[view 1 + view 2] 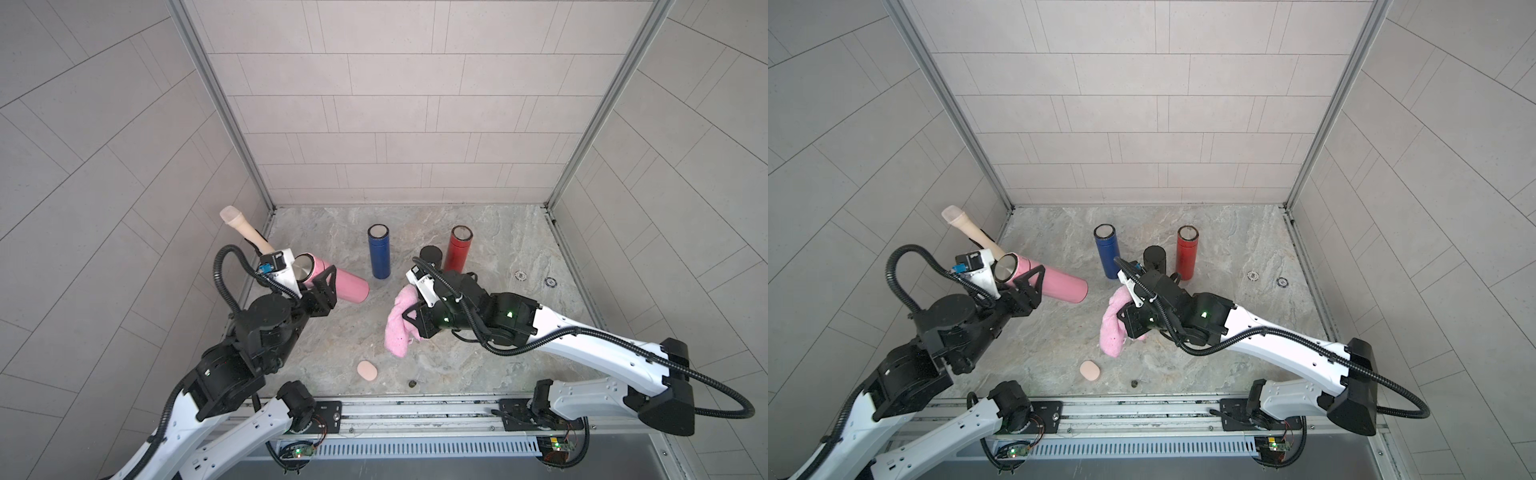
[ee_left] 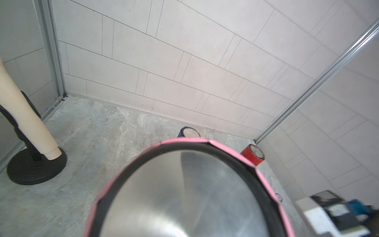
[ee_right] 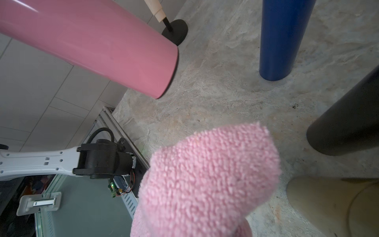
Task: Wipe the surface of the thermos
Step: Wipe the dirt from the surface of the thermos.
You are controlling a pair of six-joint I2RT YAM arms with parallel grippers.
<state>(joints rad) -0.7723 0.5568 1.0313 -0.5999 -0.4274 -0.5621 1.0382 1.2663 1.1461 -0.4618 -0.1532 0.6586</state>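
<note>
The pink thermos [image 1: 349, 286] is held off the tabletop [image 1: 498, 324], tilted nearly level, on the left-arm side of the upright blue thermos [image 1: 379, 253]. It is clamped near its open mouth by the fingers of the left gripper [image 1: 313, 276]. A pink cloth [image 1: 397, 332] is pinched in the tightly closed fingers of the right gripper [image 1: 409, 309], nearer the robot than the blue thermos, and is kept apart from the pink body. The step in hand is judged to be the approach before wiping; next, the cloth would have to be brought against the pink wall and drawn along it while the thermos is kept steady. Bare steel and no contents are seen inside the pink mouth [image 2: 184, 195]. What the blue thermos holds cannot be told.
</note>
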